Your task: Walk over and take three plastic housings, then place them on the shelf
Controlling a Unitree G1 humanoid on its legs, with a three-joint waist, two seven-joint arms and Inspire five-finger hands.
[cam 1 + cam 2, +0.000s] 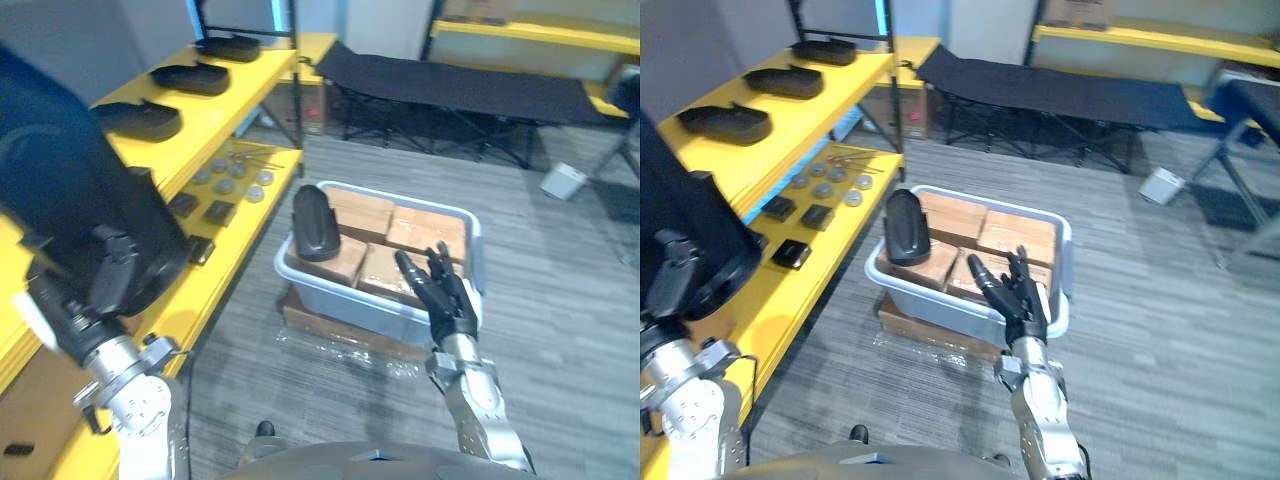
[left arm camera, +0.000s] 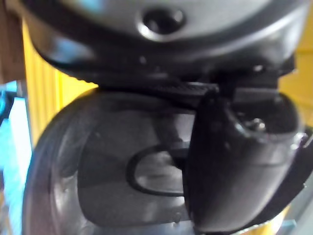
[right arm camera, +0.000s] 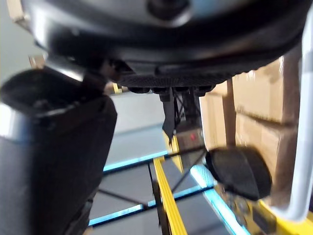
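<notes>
My left hand (image 1: pixel 112 276) is raised close at the left, beside the yellow shelf (image 1: pixel 235 100), shut on a large black plastic housing (image 1: pixel 50 170). In the left wrist view its thumb (image 2: pixel 234 161) curls over the housing's glossy shell (image 2: pixel 122 161). Three more black housings (image 1: pixel 190 78) lie in a row on the upper shelf board. Another housing (image 1: pixel 315 225) stands upright in the pale blue bin (image 1: pixel 350 300) on the floor. My right hand (image 1: pixel 440 290) hovers open at the bin's near rim, fingers straight, holding nothing.
Cardboard boxes (image 1: pixel 430 232) fill the bin, which rests on flat cardboard (image 1: pixel 330 335). The lower shelf board carries round discs (image 1: pixel 235 178) and small black blocks (image 1: pixel 218 211). A black folding cot (image 1: pixel 450 85) stands behind, and a small white container (image 1: pixel 563 180) sits on the floor at right.
</notes>
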